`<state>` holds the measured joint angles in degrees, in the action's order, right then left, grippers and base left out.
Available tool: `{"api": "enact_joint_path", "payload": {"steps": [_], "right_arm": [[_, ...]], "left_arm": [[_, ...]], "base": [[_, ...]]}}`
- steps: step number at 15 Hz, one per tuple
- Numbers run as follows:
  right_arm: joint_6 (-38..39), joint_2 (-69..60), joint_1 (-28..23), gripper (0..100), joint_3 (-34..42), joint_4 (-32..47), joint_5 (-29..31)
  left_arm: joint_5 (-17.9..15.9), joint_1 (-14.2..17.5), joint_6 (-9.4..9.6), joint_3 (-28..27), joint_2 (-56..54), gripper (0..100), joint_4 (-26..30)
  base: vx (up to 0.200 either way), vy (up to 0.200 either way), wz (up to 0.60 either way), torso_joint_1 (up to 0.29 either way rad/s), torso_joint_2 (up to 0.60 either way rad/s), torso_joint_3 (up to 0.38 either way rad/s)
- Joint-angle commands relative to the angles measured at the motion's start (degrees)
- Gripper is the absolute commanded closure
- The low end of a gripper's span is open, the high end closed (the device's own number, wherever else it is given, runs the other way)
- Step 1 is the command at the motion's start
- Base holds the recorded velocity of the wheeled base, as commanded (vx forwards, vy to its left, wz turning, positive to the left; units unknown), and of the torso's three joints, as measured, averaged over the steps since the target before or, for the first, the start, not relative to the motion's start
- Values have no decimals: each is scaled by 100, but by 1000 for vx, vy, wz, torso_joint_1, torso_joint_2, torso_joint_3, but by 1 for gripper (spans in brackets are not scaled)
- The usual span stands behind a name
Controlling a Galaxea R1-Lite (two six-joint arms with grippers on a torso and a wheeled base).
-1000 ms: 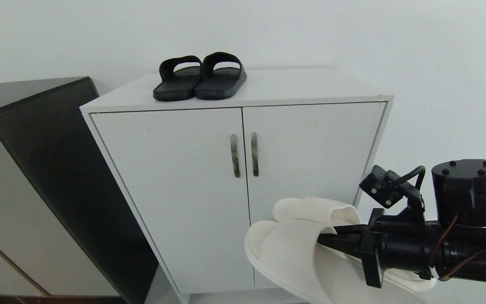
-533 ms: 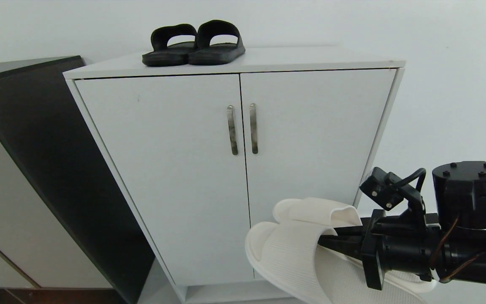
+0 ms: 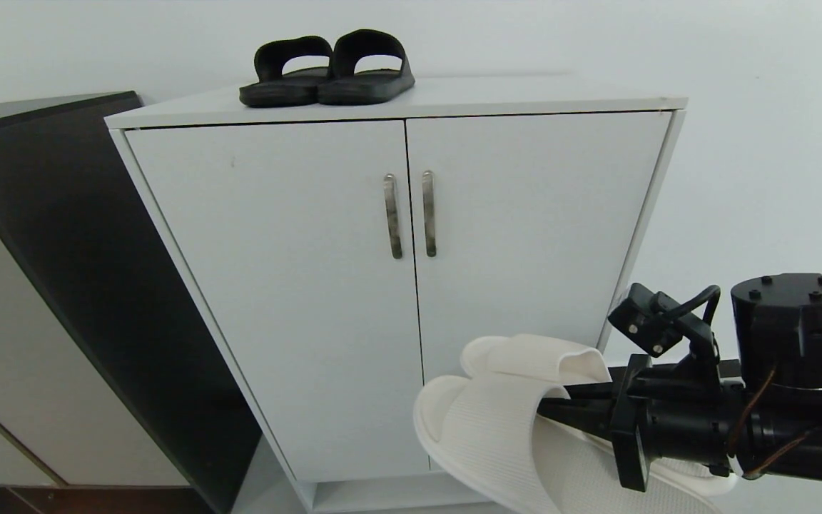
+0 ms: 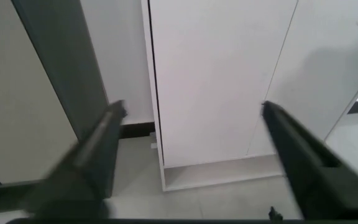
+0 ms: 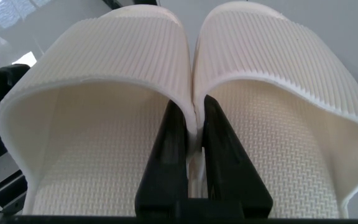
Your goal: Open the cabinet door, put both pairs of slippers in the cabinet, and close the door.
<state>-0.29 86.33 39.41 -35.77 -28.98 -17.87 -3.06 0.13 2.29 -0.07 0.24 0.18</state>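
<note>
Well, the white two-door cabinet (image 3: 275, 300) stands ahead of both my claws with its doors shut flush, so its inside is hidden from me. Those shut doors stand between the slippers I hold and the inside. Two brushed metal bar handles (image 3: 392, 215) sit upright side by side where the doors meet, above and to the left of my right claw (image 3: 541, 408).

That claw is clamped on the pair of white ribbed fabric slippers (image 3: 489, 428). Its two black fingers (image 5: 169, 149) reach in under the straps, one in each slipper, and pinch the two inner walls together between them. The slippers lie side by side with their toes pointing away from the claw, toward the lower part of the right-hand door. I cannot tell whether they touch it.

The pair of black rubber slide slippers (image 3: 329, 68) rests on the cabinet's top near its left front edge, high above my right claw and well apart from it.

My left claw (image 4: 192, 111) hangs low with its fingers spread wide and nothing between them. Beyond it are the lower left corner of the cabinet (image 4: 216, 81) and the pale floor (image 4: 216, 199) under its base. A black slanted panel (image 3: 83, 250) of a neighbouring unit stands just beside the cabinet on that side.
</note>
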Motion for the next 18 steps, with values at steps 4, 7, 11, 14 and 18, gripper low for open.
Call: {"api": "enact_joint_path", "payload": {"steps": [4,7,11,14,18], "right_arm": [[-120,33,67,100,105,-275,12],[-120,33,93,100,123,-293,12],[-120,33,111,100,123,-310,12],[-120,41,154,100,123,-310,21],[-129,68,163,100,123,-310,38]], "left_arm": [[-555,-128,-405,-2287,2393,0,-343],[-1918,-277,-379,-2902,3535,0,-783],[-2234,-1174,360,-3631,5073,0,-1082],[-819,-2439,289,-3842,5952,0,-1952],[244,-3714,272,-4185,7271,0,-3130]], "base": [[0,0,0,0,0,0],[0,0,0,0,0,0],[0,0,0,0,0,0],[0,0,0,0,0,0],[0,0,0,0,0,0]]}}
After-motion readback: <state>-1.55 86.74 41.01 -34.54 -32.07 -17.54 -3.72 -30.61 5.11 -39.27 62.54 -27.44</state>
